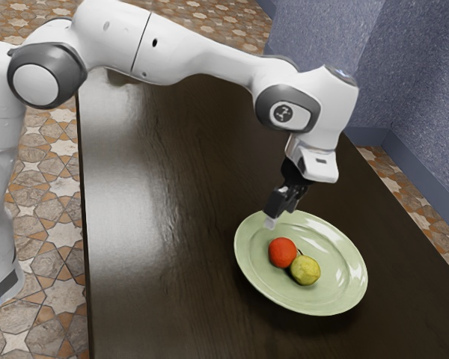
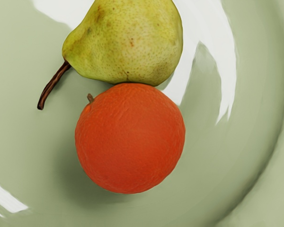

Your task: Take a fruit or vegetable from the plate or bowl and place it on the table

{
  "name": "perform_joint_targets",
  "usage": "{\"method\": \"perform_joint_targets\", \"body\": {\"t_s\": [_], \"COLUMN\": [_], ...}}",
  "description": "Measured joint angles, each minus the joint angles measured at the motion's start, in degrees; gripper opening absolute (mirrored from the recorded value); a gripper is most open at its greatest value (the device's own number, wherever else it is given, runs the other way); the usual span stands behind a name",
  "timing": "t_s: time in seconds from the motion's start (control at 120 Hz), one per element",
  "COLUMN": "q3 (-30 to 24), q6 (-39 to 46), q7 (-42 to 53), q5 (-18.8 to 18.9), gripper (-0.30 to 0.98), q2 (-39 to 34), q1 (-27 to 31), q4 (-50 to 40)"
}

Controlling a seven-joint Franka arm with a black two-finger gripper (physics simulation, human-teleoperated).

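My gripper (image 1: 275, 215) hangs over the near-arm part of the green plate (image 1: 337, 235), above and a little to the exterior view's left of the fruit. On the plate lies a round red-orange fruit (image 1: 282, 253), with a yellow-green pear (image 1: 305, 270) right beside it. From the wrist camera, the orange fruit (image 2: 130, 139) with its small stem nub appears against the base of the pear (image 2: 128, 40), whose dark brown stem points away to one side. Both rest on the glossy inside of the plate (image 2: 241, 156).
The dark wooden table (image 1: 172, 224) extends around the plate, with a broad stretch between the plate and the arm's base. A blue-grey wall (image 1: 426, 97) stands beyond the table's far edge, and patterned floor tiles (image 1: 41, 314) border it.
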Motion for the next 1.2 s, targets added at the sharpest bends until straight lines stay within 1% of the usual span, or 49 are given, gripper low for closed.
{"method": "perform_joint_targets", "body": {"t_s": [0.292,0.45,0.692,1.2], "q3": [-0.11,-0.21,-0.2,0.05], "q6": [1.71,2.83,4.47,9.26], "q7": [0.92,1.25,1.61,2.1], "q5": [-0.14,-0.55,-0.72,0.41], "gripper": [0.68,0.68,0.68,0.68], "q2": [-0.13,0.36,0.91,3.67], "q1": [-0.06,-1.57,-1.75,-1.81], "q4": [-1.37,-1.39,-2.4,-2.88]}}
